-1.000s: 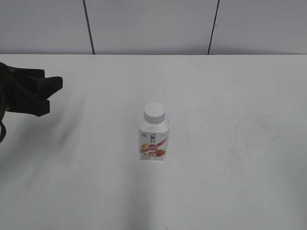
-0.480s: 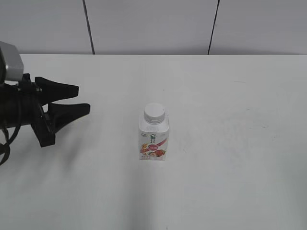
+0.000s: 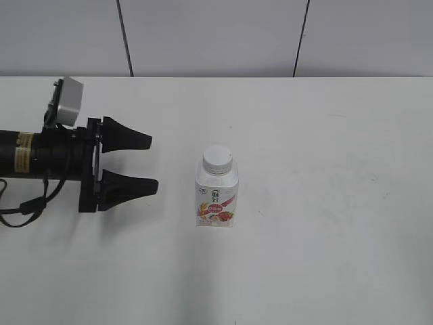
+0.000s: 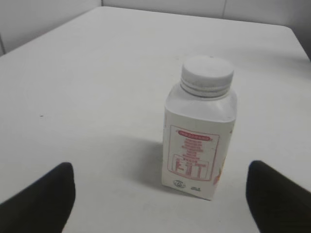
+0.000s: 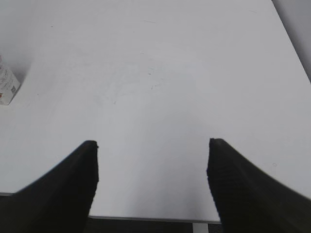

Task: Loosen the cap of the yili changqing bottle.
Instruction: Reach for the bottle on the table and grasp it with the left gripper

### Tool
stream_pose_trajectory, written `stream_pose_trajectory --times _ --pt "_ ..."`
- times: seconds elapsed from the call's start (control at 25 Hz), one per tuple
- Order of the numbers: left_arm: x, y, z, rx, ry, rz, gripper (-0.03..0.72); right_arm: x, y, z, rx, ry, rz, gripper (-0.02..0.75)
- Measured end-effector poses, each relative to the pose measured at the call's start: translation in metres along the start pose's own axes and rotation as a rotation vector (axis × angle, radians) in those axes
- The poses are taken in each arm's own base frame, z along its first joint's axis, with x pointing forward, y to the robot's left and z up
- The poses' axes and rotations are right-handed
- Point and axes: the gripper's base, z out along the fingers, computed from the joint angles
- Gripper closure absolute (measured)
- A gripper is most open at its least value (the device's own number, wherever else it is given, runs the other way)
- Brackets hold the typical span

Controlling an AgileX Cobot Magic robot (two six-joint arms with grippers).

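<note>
- We have the yili changqing bottle [image 3: 217, 193] standing upright on the white table [image 3: 325, 203], long axis vertical, well clear of the far wall.
- The cap [image 3: 218, 159] sits on top of the bottle, pointing straight up, and looks fully seated; from here we judge nothing has been loosened yet.
- Our left gripper [image 3: 139, 162] lies level off the bottle's left flank, jaws spread wide, one finger above the other in the exterior view, tips aimed at the bottle and not touching it.
- In the left wrist view the bottle [image 4: 199, 131] stands dead ahead between the two dark fingertips [image 4: 41, 196], with open table on both sides of it.
- Our right gripper [image 5: 153, 182] is apart as well, holding nothing; in its own view the bottle [image 5: 7, 85] only peeks in at the left edge, well away.
- So the left arm is clearly the nearer one to the bottle.
- Our read: the bottle lies straight along the left jaws' line, so a forward push should bracket the body, leaving the cap free on top.
</note>
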Motion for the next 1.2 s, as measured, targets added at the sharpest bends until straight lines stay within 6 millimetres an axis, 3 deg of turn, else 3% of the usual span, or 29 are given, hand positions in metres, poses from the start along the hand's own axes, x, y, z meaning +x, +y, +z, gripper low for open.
stream_pose_trajectory --times 0.56,0.88,1.2 --pt "0.03 0.015 0.073 0.218 0.039 0.021 0.08 0.0 0.0 0.0 0.0 0.0 0.0 0.184" --pt "0.03 0.014 0.098 0.263 0.036 0.027 0.095 0.0 0.0 0.0 0.0 -0.001 0.0 0.184" --pt "0.029 0.009 0.112 0.266 0.017 0.009 0.104 0.0 0.0 0.0 -0.001 -0.001 0.001 0.184"
